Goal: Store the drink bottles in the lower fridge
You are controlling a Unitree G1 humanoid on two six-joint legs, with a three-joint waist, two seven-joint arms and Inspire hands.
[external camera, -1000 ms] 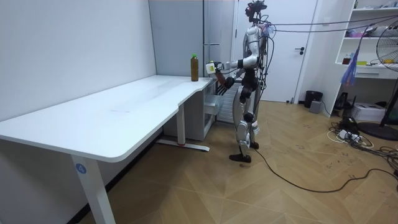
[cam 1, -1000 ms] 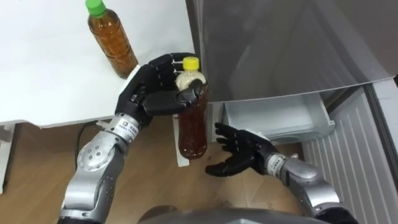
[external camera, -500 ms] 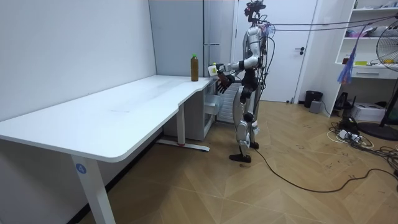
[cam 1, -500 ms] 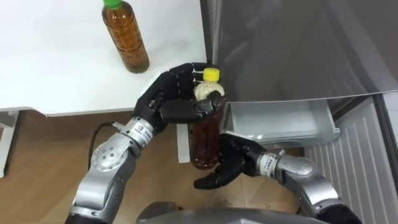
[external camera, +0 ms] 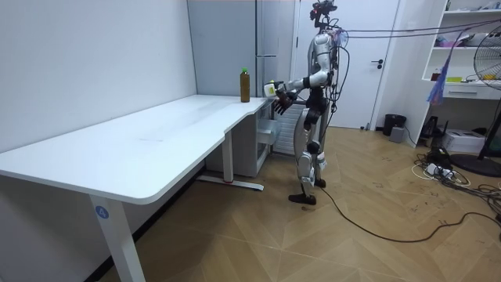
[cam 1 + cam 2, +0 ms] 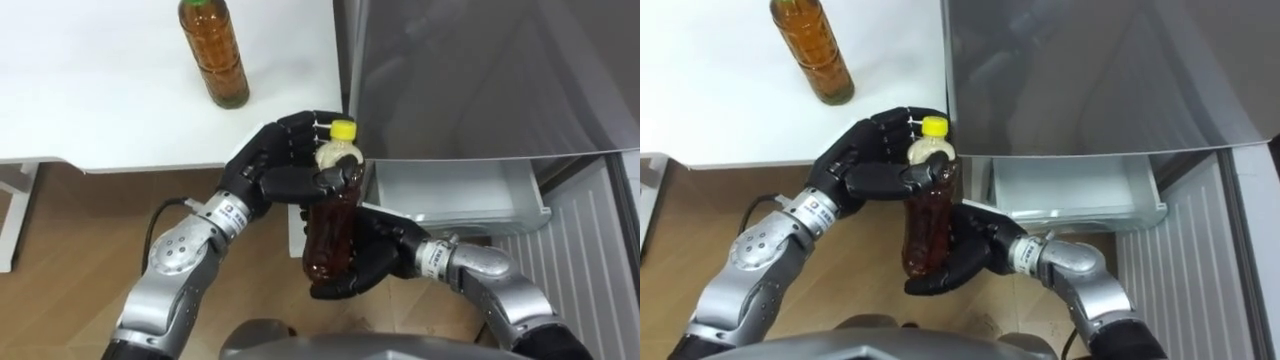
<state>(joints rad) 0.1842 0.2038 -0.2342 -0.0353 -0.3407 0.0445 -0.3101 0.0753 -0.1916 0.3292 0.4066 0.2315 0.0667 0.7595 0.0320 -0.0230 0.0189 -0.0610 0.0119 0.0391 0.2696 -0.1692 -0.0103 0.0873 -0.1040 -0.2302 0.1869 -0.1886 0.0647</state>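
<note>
Two hands share your yellow-capped bottle (image 6: 330,235): your left hand (image 6: 275,175) is curled round its neck and shoulder, and your right hand (image 6: 370,262) wraps its lower body from beneath. You hold it in the air, just off the corner of the table (image 6: 100,100) and near the open lower drawer (image 6: 450,195) of the fridge (image 6: 480,80). One more drink, the green-capped bottle (image 6: 215,55), stands upright on the table.
</note>
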